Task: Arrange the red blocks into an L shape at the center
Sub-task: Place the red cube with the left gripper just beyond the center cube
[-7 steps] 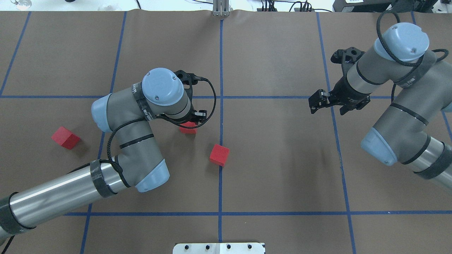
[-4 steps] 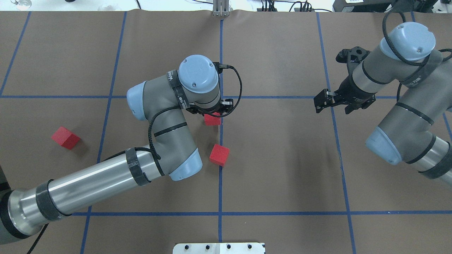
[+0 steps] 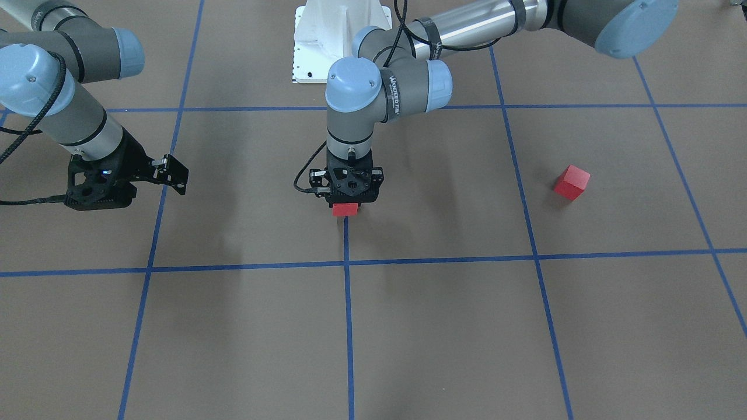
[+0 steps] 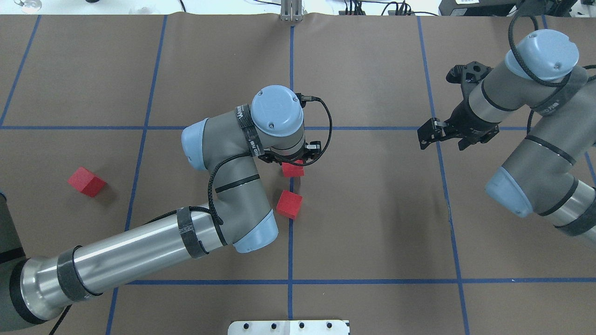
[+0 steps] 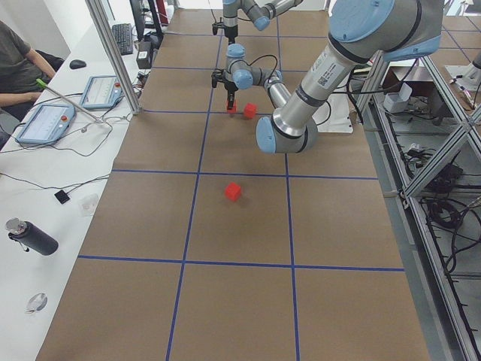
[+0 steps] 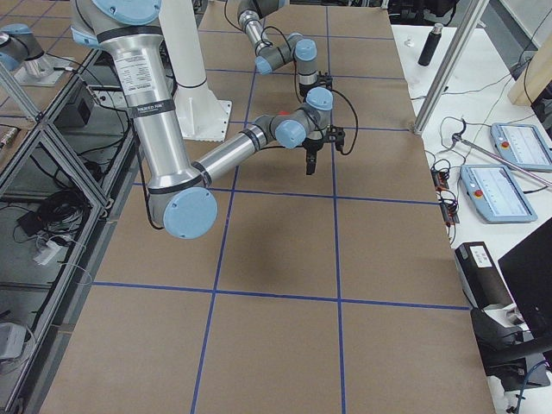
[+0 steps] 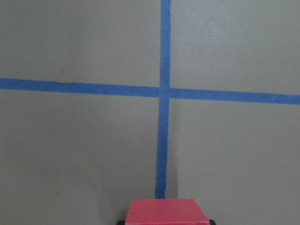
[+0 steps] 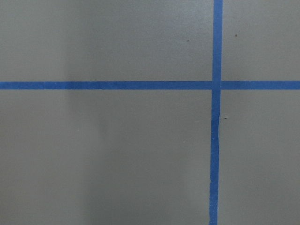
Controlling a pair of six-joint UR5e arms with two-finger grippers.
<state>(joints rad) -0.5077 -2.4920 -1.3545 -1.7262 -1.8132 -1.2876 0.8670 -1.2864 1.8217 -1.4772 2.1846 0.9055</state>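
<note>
The left claw (image 3: 346,203) clamps a small matte red cube (image 3: 345,210) over the brown counter's (image 4: 372,209) middle blue tape line (image 4: 291,70); the right claw's spread cannot be told, and the black wrist strap's (image 3: 395,87) white lettering is illegible.

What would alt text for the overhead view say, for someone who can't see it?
The left gripper holds a red block at the middle blue tape line. A second red block lies just below it in the picture, on that line, and a third block sits far left. The right gripper, at right, holds nothing.

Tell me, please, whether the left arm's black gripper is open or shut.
Shut on the small matte red cube: the left gripper pinches it between its fingertips.
</note>
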